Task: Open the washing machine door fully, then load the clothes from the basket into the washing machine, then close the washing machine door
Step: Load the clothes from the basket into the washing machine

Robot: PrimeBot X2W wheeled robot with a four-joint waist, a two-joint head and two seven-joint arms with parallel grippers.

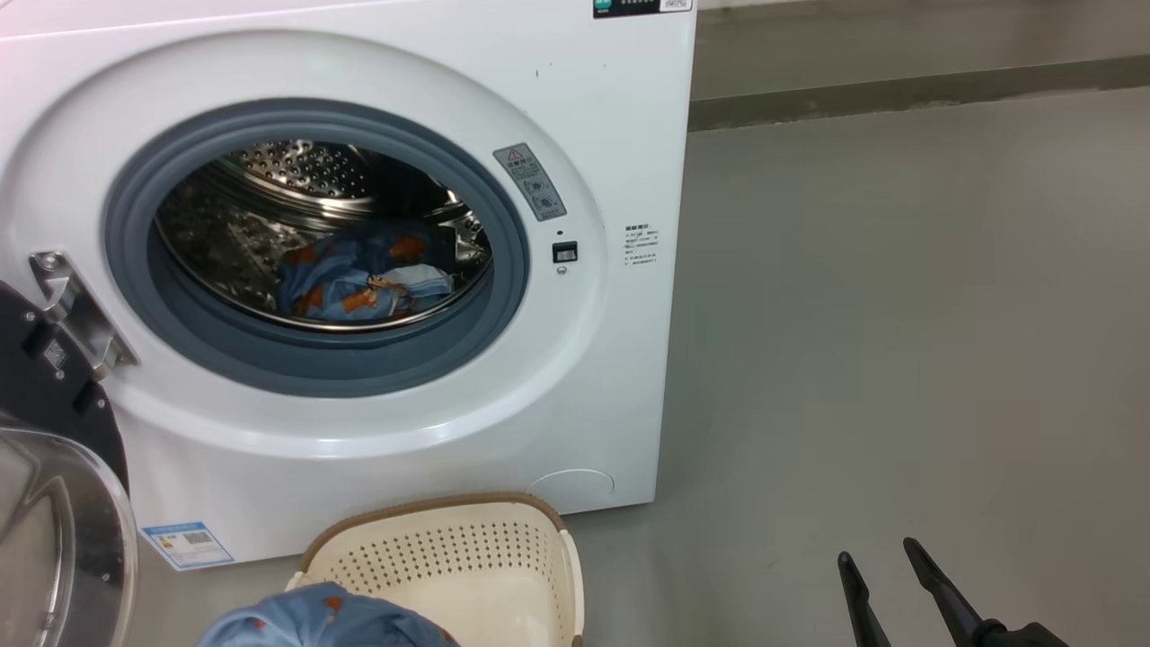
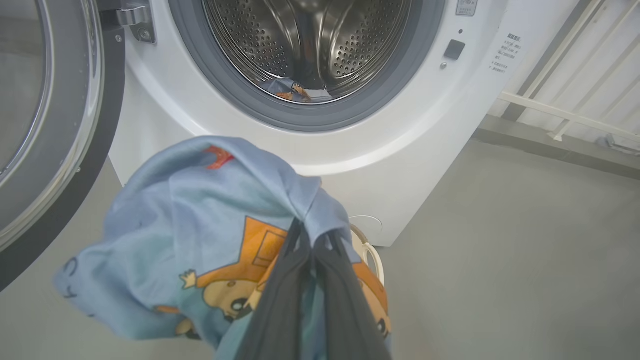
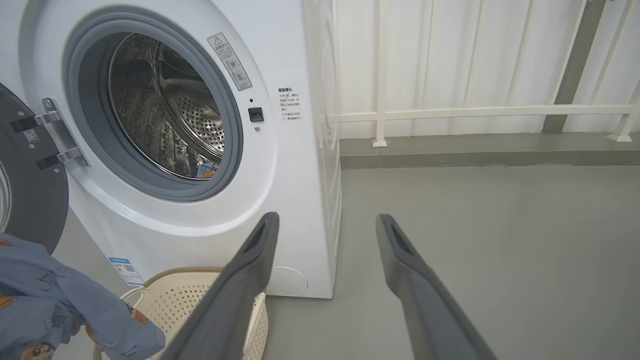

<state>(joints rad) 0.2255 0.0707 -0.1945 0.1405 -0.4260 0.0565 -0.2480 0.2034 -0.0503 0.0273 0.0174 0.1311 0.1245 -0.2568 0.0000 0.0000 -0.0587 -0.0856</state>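
The white washing machine (image 1: 593, 135) stands with its door (image 1: 54, 503) swung open to the left. Blue bear-print clothes (image 1: 359, 274) lie inside the steel drum. My left gripper (image 2: 312, 235) is shut on another light-blue garment (image 2: 200, 220), which hangs from it above the cream basket (image 1: 467, 557) in front of the machine. That garment also shows at the head view's bottom edge (image 1: 323, 624) and in the right wrist view (image 3: 55, 300). My right gripper (image 1: 876, 553) hangs open over the bare floor to the right, with nothing between its fingers (image 3: 250, 265).
Grey floor (image 1: 898, 314) stretches to the right of the machine. A low concrete kerb (image 3: 475, 155) with a white railing (image 3: 450, 112) runs behind it. The open door's hinge (image 1: 76, 310) juts out at the drum's left.
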